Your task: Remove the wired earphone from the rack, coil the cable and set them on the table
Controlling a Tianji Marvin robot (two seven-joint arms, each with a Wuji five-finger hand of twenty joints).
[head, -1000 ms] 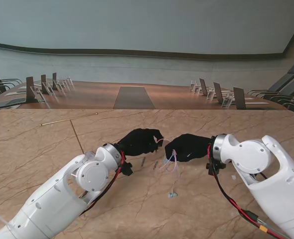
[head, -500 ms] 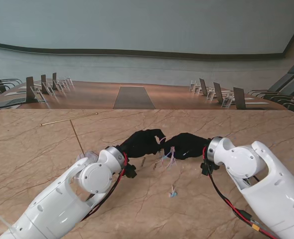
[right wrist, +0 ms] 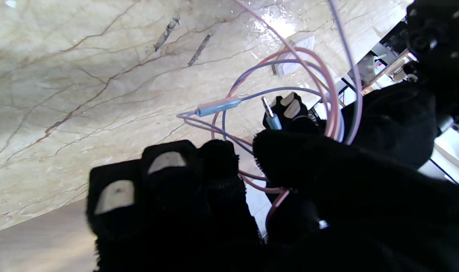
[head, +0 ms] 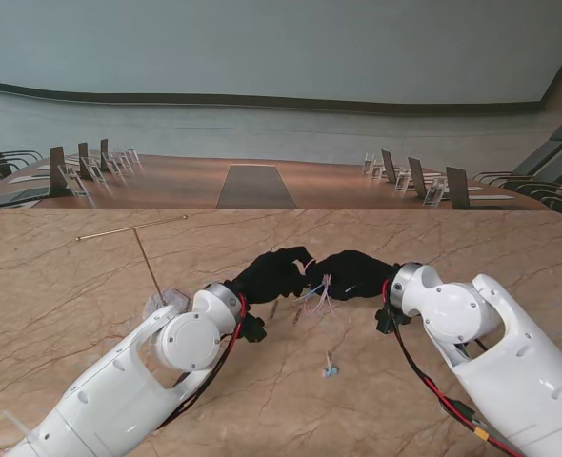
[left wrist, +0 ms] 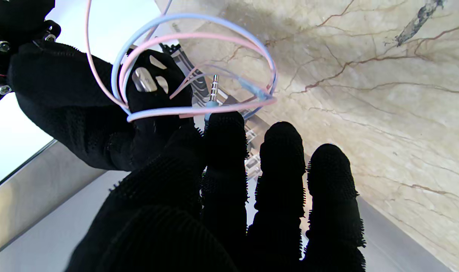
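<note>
Two hands met over the tabletop [head: 90,276]: my left hand [head: 273,274] and right hand [head: 354,275], fingertips touching, both closed on the earphone cable [head: 317,293]. Cable: pink and blue loops held between them, jack plug [left wrist: 213,87] exposed, one end dangling near the marble. Step, as I judged it: coiling. Next called for gathering the loose tail, then lowering.

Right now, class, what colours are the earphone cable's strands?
Pink and pale blue cable, best seen from the left wrist.
</note>
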